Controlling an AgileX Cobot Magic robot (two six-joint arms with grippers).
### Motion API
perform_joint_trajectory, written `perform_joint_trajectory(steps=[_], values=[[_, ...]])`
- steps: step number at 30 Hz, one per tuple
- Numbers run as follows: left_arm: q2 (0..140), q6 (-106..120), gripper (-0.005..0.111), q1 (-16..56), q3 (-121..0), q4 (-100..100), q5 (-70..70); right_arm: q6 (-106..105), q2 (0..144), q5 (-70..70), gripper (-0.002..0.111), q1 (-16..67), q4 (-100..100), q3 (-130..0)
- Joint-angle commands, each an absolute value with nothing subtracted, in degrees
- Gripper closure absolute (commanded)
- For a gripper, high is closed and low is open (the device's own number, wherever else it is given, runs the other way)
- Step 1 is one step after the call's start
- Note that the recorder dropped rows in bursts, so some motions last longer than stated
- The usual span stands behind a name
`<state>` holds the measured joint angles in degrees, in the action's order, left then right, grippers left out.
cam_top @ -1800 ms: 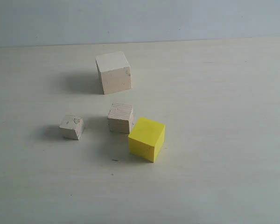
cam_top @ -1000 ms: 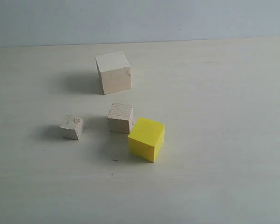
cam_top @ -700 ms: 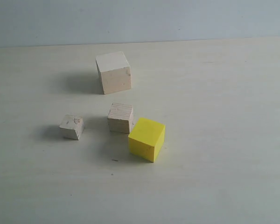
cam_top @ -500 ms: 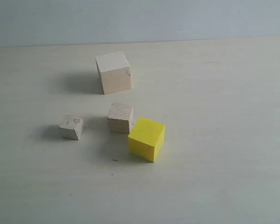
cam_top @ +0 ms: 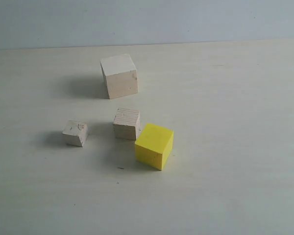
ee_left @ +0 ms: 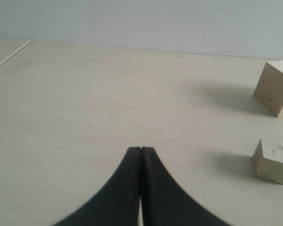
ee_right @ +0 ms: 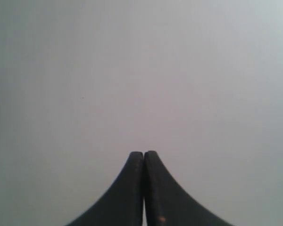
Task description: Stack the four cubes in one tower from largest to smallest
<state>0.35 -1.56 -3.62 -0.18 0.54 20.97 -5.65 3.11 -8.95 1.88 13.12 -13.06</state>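
Yellow cube point(cam_top: 154, 146) unstacked on table point(cam_top: 235, 147); left gripper point(ee_left: 140, 149) and right gripper point(ee_right: 144, 153) pressed together.

The left wrist view's edge clips the large pale cube point(ee_left: 275, 88) and, near it, the small chipped cube point(ee_left: 272, 161).

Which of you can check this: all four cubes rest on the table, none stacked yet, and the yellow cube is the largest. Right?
One slip: the largest is the smooth pale cube, at the back of the exterior view; the yellow cube is smaller. The rest holds: these, the striped-grain cube and the small chipped cube all rest on the table, none stacked yet.
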Motion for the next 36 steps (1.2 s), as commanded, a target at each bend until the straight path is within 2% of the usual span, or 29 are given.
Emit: perform_joint_trajectory(steps=[1,8,12,15,17,21,26,36], values=[[0.0,-1.8,0.107,-3.5,0.0,1.2,20.3,-5.6,10.4,0.6,0.108,1.6,12.9,-21.8],[0.0,-1.8,0.107,-3.5,0.0,1.2,20.3,-12.1,25.8,16.9,0.108,1.8,17.7,-34.4],[0.0,-1.8,0.107,-3.5,0.0,1.2,20.3,-31.3,34.8,27.9,0.108,3.1,34.7,-39.9],[0.0,-1.8,0.107,-3.5,0.0,1.2,20.3,-57.4,43.0,34.6,0.108,5.0,60.6,-42.3],[0.0,-1.8,0.107,-3.5,0.0,1.2,20.3,-62.1,45.3,34.0,0.108,5.0,70.9,-42.3],[0.0,-1.8,0.107,-3.5,0.0,1.2,20.3,-61.5,46.7,33.4,0.108,5.0,78.3,-42.3],[0.0,-1.8,0.107,-3.5,0.0,1.2,20.3,-61.5,46.7,33.4,0.108,5.0,79.7,-42.3],[0.0,-1.8,0.107,-3.5,0.0,1.2,20.3,-65.0,52.5,24.4,0.108,5.0,77.3,-42.3]])
